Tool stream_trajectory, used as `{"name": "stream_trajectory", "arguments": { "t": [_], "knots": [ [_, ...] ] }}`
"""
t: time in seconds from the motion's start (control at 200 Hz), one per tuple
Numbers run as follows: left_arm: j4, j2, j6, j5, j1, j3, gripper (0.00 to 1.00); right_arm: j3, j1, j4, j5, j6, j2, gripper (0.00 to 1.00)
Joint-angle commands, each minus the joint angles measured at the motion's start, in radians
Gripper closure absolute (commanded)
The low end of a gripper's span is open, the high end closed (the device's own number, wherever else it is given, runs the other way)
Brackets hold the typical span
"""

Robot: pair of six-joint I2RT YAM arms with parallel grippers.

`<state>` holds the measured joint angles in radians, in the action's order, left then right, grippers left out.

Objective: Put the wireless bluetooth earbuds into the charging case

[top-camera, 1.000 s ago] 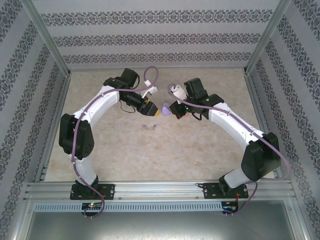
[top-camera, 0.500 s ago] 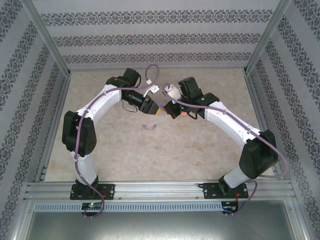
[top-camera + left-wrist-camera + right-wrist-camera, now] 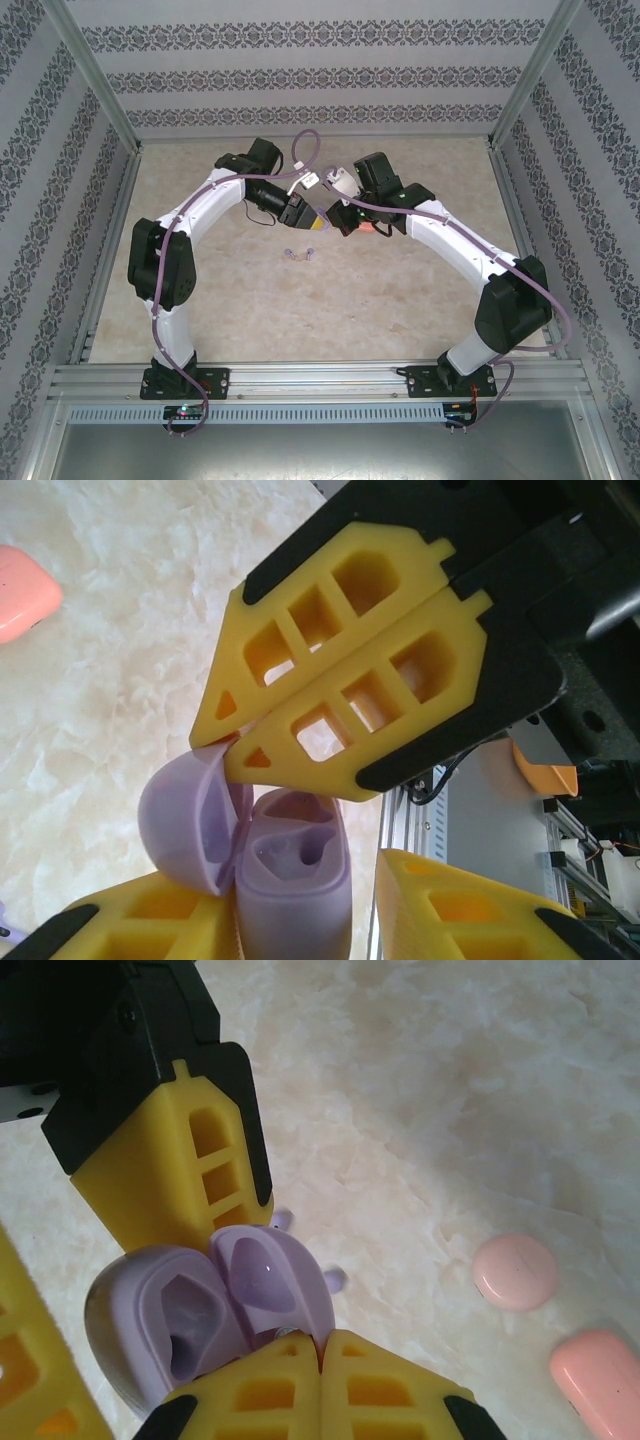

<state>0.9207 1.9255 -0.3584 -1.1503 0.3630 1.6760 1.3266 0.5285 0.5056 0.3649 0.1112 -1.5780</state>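
A lilac purple charging case (image 3: 297, 890) hangs above the table with its lid (image 3: 185, 815) swung open and both sockets empty. My left gripper (image 3: 285, 880) is closing on the case body; a sliver of background shows beside the right-hand finger (image 3: 470, 910). My right gripper (image 3: 322, 1344) is shut on the rim of the open lid (image 3: 270, 1275). From above, both grippers meet over mid-table, left gripper (image 3: 316, 221) and right gripper (image 3: 337, 222). Two purple earbuds (image 3: 299, 254) lie on the table below, also seen as earbuds (image 3: 335, 1280) past the lid.
A round pale pink case (image 3: 515, 1272) and a longer pink case (image 3: 600, 1375) lie on the marble table to the right. A coral case (image 3: 20, 592) lies apart, seen from above beside the right gripper as the coral case (image 3: 367, 228). An aluminium frame rail (image 3: 320, 378) runs along the near edge.
The right gripper has swung left and brought the case, held by its lid, to the left gripper. The left arm drew slightly inward.
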Motion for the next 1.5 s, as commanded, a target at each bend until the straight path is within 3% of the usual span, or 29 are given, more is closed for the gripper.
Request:
{"name": "stream_trajectory", "arguments": {
  "t": [0.0, 0.215, 0.39, 0.43, 0.485, 0.585, 0.864, 0.934, 1.019, 1.174, 1.374, 1.494],
  "knots": [
    [0.049, 0.014, -0.043, -0.042, -0.011, 0.031, 0.68, 0.03, 0.013, -0.007, 0.009, 0.002, -0.01, 1.0],
    [0.046, 0.017, -0.041, -0.05, -0.011, 0.034, 0.75, 0.028, 0.013, -0.013, 0.012, -0.003, -0.01, 1.0],
    [0.021, 0.017, -0.026, -0.067, -0.012, 0.023, 0.92, 0.029, 0.011, -0.024, 0.003, -0.027, 0.0, 1.0],
    [0.007, 0.014, -0.02, -0.066, -0.01, 0.014, 0.95, 0.028, 0.009, -0.025, 0.006, -0.039, 0.007, 0.93],
    [-0.028, 0.004, -0.001, -0.064, -0.013, -0.007, 0.99, 0.027, 0.0, -0.026, 0.018, -0.056, 0.022, 0.76],
    [-0.132, -0.025, 0.061, -0.056, -0.031, -0.06, 1.0, 0.005, -0.018, -0.024, 0.038, -0.09, 0.069, 0.62],
    [-0.355, -0.105, 0.197, -0.02, -0.114, -0.184, 1.0, -0.203, -0.036, -0.075, 0.055, -0.203, 0.279, 0.57],
    [-0.478, -0.142, 0.276, 0.01, -0.132, -0.239, 1.0, -0.262, -0.033, -0.106, 0.03, -0.259, 0.32, 0.48],
    [-0.617, -0.188, 0.364, 0.059, -0.148, -0.299, 1.0, -0.311, -0.024, -0.123, -0.001, -0.322, 0.343, 0.46],
    [-0.735, -0.271, 0.434, 0.168, -0.152, -0.361, 1.0, -0.332, 0.004, -0.115, -0.086, -0.422, 0.299, 0.33],
    [-0.861, -0.414, 0.508, 0.363, -0.151, -0.439, 1.0, -0.257, 0.091, -0.094, -0.185, -0.48, 0.139, 0.3],
    [-0.904, -0.508, 0.523, 0.488, -0.151, -0.474, 1.0, -0.197, 0.128, -0.094, -0.227, -0.515, 0.033, 0.34]
  ]
}}
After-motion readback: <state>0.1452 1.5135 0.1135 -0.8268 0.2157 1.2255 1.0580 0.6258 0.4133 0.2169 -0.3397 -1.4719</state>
